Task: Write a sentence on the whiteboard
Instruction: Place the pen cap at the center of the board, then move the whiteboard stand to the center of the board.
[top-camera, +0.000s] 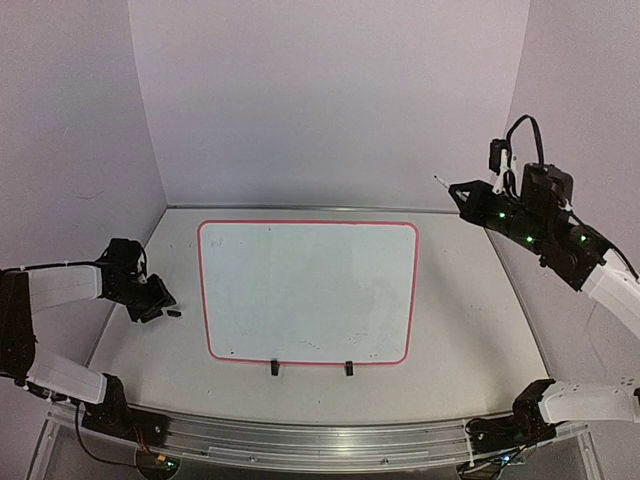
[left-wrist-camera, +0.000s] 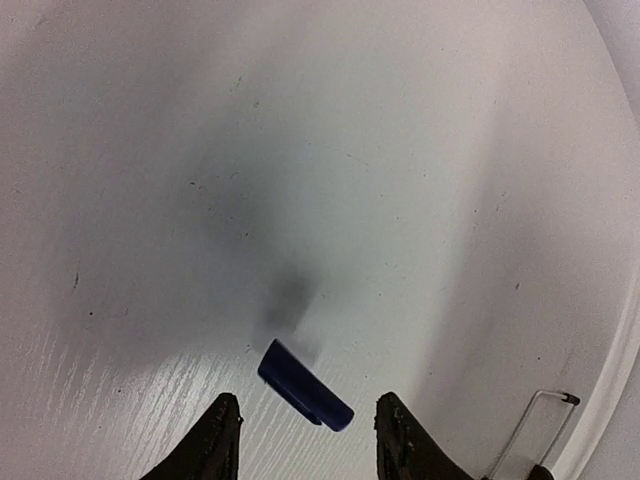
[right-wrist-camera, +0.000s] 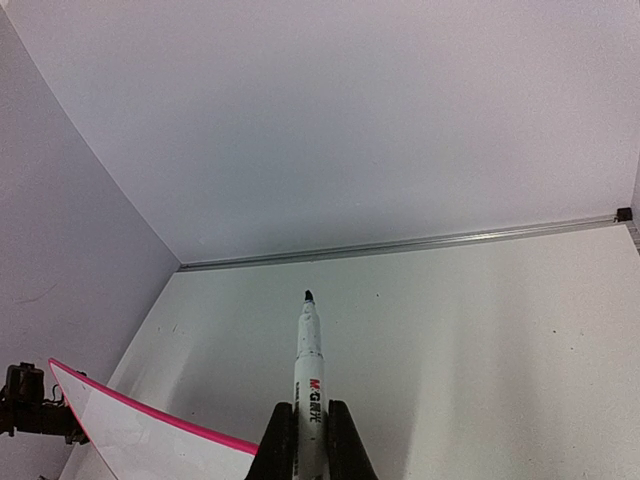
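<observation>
The whiteboard (top-camera: 300, 290) lies flat in the middle of the table, pink-rimmed, with two black clip feet at its near edge. Its surface is blank; no blue sentence shows on it. One corner of it shows in the right wrist view (right-wrist-camera: 130, 440). My right gripper (top-camera: 468, 195) is raised above the table's back right and is shut (right-wrist-camera: 309, 410) on a white uncapped marker (right-wrist-camera: 308, 360), tip pointing away towards the back wall. My left gripper (top-camera: 162, 305) is low over the table left of the board, open (left-wrist-camera: 305, 405), with a dark blue marker cap (left-wrist-camera: 300, 385) lying between its fingers.
White walls close in the table at the back and both sides. A metal strip (right-wrist-camera: 400, 245) runs along the foot of the back wall. An aluminium rail (top-camera: 300, 430) runs along the near edge. A thin wire loop (left-wrist-camera: 545, 425) lies near the table's edge.
</observation>
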